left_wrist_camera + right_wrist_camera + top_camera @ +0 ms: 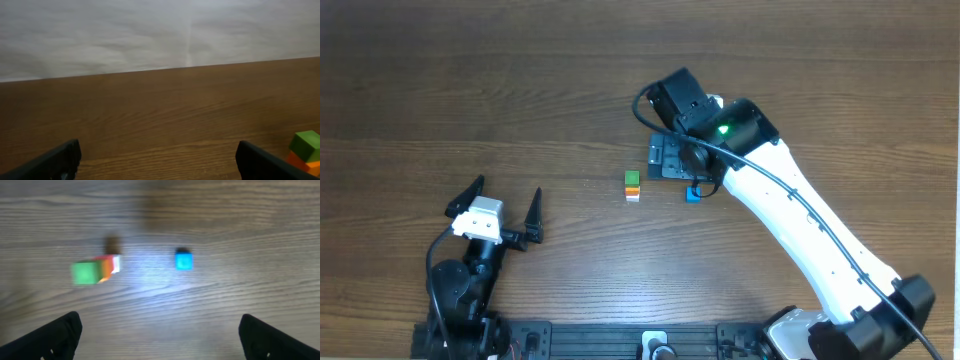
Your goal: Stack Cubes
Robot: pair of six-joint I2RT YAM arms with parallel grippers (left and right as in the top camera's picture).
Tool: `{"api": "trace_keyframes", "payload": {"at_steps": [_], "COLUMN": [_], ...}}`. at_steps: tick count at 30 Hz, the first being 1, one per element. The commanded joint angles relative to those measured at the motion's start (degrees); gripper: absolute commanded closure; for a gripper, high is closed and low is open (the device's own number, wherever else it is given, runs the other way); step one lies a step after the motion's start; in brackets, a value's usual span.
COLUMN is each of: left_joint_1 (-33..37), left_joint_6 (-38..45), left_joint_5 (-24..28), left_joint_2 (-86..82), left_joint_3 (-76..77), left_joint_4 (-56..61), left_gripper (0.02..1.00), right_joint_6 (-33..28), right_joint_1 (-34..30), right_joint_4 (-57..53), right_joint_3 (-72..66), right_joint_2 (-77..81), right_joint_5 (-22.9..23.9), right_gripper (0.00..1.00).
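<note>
Stack Cubes, progress check.

- Stack [633, 186]: 3 cubes in 1 column near the middle of the wooden table [470, 80]. Green on top, orange under it, white at the bottom, judging by how the colours fan out from above. My left wrist view catches the green cube [306, 145] sitting on orange at the frame's edge.
- Blue cube [693, 195]: loose on the table, near the stack on its right-arm side, not touching it. It lies flat, with nothing on it.
- My right gripper [160, 335]: raised above the table, jaws wide apart, holding nothing. Both the blue cube [183, 260] and the stack [96, 270] lie ahead of the fingers, with the blue one closer to my centre line.
- My left gripper [508, 190]: low near its base, well apart from the cubes, jaws spread, empty.

Judgement: 3 of 4 cubes look placed and 1 is left. What remains is to grasp the blue cube and set it on the green one. The column is narrow and 3 high, so a nudge while placing could topple it.

Writing: no labels, brands or print readable on the cubes or table. The only marking is a small green light [725, 129] on my right arm.
</note>
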Motion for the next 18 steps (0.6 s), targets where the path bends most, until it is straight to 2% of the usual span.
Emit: {"api": "trace_keyframes", "payload": {"at_steps": [1, 4, 11, 18], "left_joint_1": [0.3, 0.3, 0.3, 0.3], "left_joint_6": [0.8, 0.8, 0.8, 0.8], "left_joint_5": [0.7, 0.7, 0.7, 0.7], "left_joint_2": [-0.5, -0.5, -0.5, -0.5], "left_joint_3": [-0.4, -0.4, -0.4, -0.4], "left_joint_4": [0.0, 0.0, 0.0, 0.0], "left_gripper": [0.018, 0.018, 0.02, 0.023], "right_joint_6": [-4.8, -5.8, -9.0, -9.4], "right_joint_1": [-3.0, -4.9, -7.5, -7.6], "right_joint_4": [6.5, 12.8, 23.6, 28.3], "right_joint_3": [-10.5, -16.9, -26.6, -27.3], "right_joint_2": [1.2, 1.2, 3.5, 10.3], "right_joint_5": [-0.2, -2.0, -2.3, -2.3], "right_gripper": [0.009, 0.007, 0.007, 0.025]}}
